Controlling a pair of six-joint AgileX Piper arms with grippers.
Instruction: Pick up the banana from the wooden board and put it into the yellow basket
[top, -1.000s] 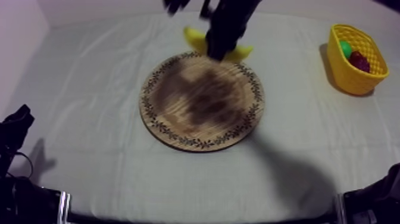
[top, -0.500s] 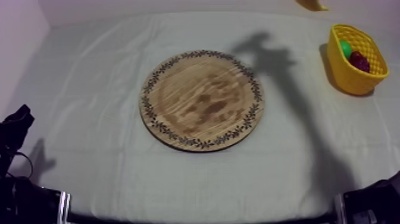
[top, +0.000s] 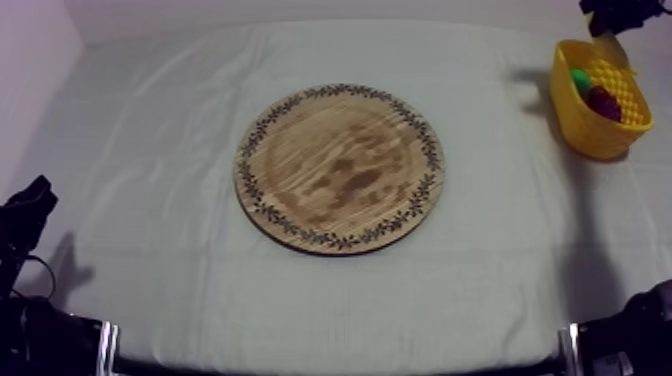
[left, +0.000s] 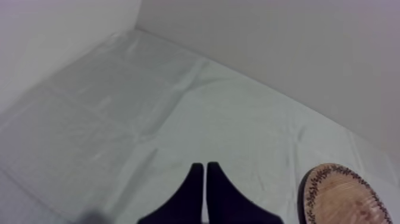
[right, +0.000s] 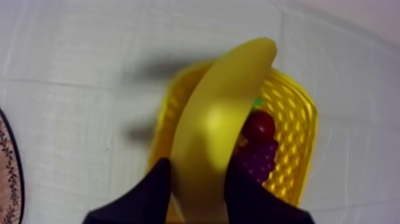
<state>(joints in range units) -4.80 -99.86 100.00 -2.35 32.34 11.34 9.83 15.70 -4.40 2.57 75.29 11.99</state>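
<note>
The banana (right: 214, 131) is now off the wooden board (top: 340, 170) and over the yellow basket (right: 293, 119) — the right gripper (right: 199, 173) clamps it, so only the release is left

Looks like a robot lab bench — a cloth-covered table (top: 150, 150) against a bare pale wall (left: 297, 47).

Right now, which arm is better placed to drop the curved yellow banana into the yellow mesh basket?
Right: the right gripper holds the banana over the basket; the left gripper sits shut well away from the round wooden board.
</note>
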